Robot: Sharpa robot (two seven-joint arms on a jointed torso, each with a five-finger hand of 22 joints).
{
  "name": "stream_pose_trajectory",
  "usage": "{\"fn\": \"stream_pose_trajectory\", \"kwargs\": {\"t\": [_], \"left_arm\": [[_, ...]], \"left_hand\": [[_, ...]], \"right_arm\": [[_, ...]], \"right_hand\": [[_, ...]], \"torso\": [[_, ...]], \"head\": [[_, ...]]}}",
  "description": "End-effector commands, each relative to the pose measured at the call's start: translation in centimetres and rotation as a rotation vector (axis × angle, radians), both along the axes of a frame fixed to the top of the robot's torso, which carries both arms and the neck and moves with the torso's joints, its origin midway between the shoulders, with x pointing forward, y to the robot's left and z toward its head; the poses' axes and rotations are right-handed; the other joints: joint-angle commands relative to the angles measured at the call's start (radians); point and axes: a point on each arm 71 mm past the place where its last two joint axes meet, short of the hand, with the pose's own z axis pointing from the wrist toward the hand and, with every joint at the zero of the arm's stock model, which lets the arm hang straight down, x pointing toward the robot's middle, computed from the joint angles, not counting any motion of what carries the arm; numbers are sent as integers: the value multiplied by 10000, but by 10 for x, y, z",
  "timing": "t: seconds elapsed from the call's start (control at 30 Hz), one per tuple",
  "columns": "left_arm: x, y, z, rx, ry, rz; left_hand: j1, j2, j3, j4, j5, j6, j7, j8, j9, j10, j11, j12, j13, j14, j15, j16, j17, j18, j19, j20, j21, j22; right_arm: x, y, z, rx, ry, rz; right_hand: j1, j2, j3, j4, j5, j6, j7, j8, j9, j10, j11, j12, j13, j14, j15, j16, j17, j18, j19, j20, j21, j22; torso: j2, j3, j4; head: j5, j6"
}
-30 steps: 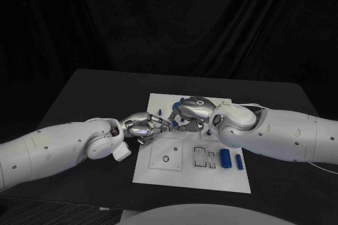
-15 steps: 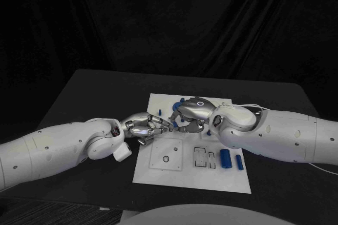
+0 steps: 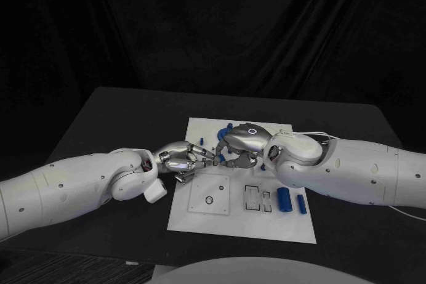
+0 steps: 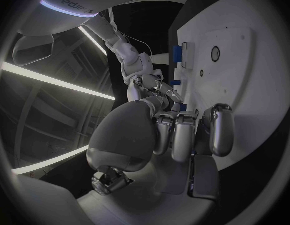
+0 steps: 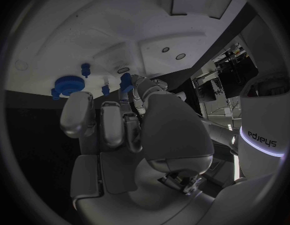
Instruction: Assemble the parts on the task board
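The black worktop [image 3: 116, 121] carries the white task board [image 3: 266, 222] at its middle, and both white arms reach in over it. The left arm [image 3: 71, 188] comes from about eight o'clock, the right arm [image 3: 355, 170] from about three o'clock.

The two silver hands meet above the board's centre. The left hand [image 3: 182, 159] sits at the board's nine o'clock edge, its fingers [image 4: 221, 130] curled forward and down toward the white surface; I cannot tell whether they grip anything. The right hand [image 3: 241, 142] hangs just beside it, toward one o'clock, fingers [image 5: 78, 112] bent downward close to the left hand's fingertips. The right hand pinches a small blue part.

On the board, two blue cylindrical parts [image 3: 284, 199] lie side by side at about four o'clock, next to two narrow rectangular slots [image 3: 258, 198]. A square plate with a small round hole [image 3: 208, 200] sits at seven o'clock. A round blue gear-like part [image 5: 68, 85] stands near the board's far edge, and small blue pegs [image 5: 86, 69] stand near it.
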Motion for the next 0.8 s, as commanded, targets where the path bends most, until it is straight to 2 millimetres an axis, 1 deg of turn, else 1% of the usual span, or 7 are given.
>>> {"fn": "stream_pose_trajectory", "kwargs": {"t": [0.03, 0.47, 0.8], "left_arm": [[-1, -4, 2, -249, -32, -121], [-1, -2, 2, -251, -42, -72], [-3, 14, 4, -250, -217, 333]], "left_hand": [[-84, -16, 41, -11, 29, -73, -13, -39, -12, 1048, 40, -8, 2617, 1056, 92, 27, 2633, 188, -41, 6, -66, 1140], [-84, -16, 41, -11, 29, -73, -13, -39, -12, 1048, 40, -8, 2617, 1056, 92, 27, 2633, 188, -41, 6, -66, 1140], [-104, -16, 69, -33, 36, 135, 0, 8, 18, 1048, 46, -8, 2617, 1056, 97, 27, 2633, 190, -50, 17, -73, 1143]], "right_arm": [[-2, 3, -1, -52, 43, 43], [-1, 1, -2, -76, 37, -25], [2, -4, -3, -213, 81, -230]], "right_hand": [[-27, 60, -14, 64, -65, -10, -45, 33, 17, 768, 46, -55, 2316, 457, 16, -50, -9, 65, -53, 8, -42, 1499], [8, 71, 5, 47, -73, 0, -49, 27, 0, 767, 43, -57, 2314, 456, 17, -55, -13, 68, -56, 10, -57, 1495], [94, 60, 33, -6, -79, 35, -53, 20, -35, 757, 40, -72, 2302, 455, 13, -65, -20, 71, -58, 11, -75, 1492]], "torso": [[1, -4, -2], [-4, -5, 1], [-6, -5, 4]], "head": [[5, -12], [11, -6], [39, -21]]}}
